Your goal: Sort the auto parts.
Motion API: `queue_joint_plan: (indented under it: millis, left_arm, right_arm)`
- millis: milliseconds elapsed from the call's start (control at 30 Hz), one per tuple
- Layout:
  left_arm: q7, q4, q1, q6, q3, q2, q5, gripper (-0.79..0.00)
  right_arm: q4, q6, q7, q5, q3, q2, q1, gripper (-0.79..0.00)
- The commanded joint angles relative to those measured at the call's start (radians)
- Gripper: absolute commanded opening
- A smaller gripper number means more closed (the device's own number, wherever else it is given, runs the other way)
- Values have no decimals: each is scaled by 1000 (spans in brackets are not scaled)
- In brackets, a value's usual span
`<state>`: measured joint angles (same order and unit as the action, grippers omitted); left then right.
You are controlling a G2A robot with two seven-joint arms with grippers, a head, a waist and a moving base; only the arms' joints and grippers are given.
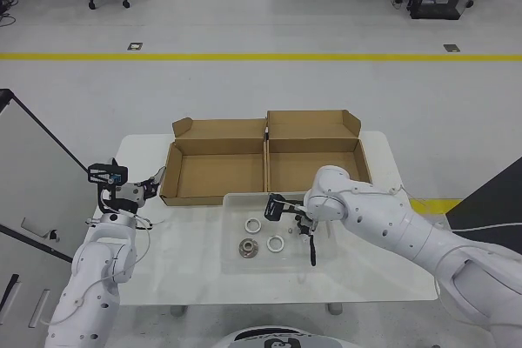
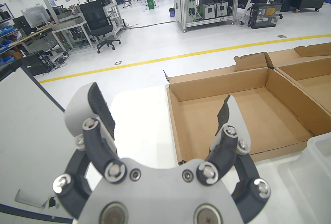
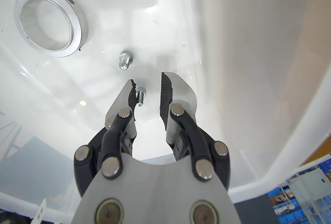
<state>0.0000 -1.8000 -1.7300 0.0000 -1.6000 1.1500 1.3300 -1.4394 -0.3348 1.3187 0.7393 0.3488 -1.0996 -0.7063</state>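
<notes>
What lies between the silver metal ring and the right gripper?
Right wrist view: a small silver bolt lies there; a second bolt sits within the open right gripper.

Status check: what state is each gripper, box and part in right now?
left gripper: open, empty
right gripper: open, straddling a bolt in the tray
bolt: lying loose, not clamped
ring: lying flat in the tray
left box: open, empty
right box: open, empty

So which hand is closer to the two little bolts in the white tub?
Right. The right gripper is inside the tub, one bolt between its open fingers, the other just beyond them. The left gripper hangs open by the cardboard box, outside the tub.
</notes>
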Motion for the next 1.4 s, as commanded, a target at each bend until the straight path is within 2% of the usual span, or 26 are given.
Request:
queue_joint_plan:
  millis: [0,467,733,933,967,1033,1367]
  left_arm:
    - [0,0,0,0,0,0,0,0]
    - [0,0,0,0,0,0,0,0]
    - [0,0,0,0,0,0,0,0]
    - [0,0,0,0,0,0,0,0]
    - [0,0,0,0,0,0,0,0]
    - [0,0,0,0,0,0,0,0]
    - [0,0,0,0,0,0,0,0]
  right_arm:
    - [3,-1,1,-1,3,-1,-2,-579]
    - [-12,-23,28,-19,42,4,-17,-539]
    - [-22,-31,52,-12,59,12,-32,-551]
    - [-7,-39,54,-13,62,8,-36,-610]
    - [-5,-39,55,-15,62,7,-36,-643]
    - [-1,-34,59,-20,64,5,-36,-785]
    - [-61,-10,114,-80,111,14,-33,-785]
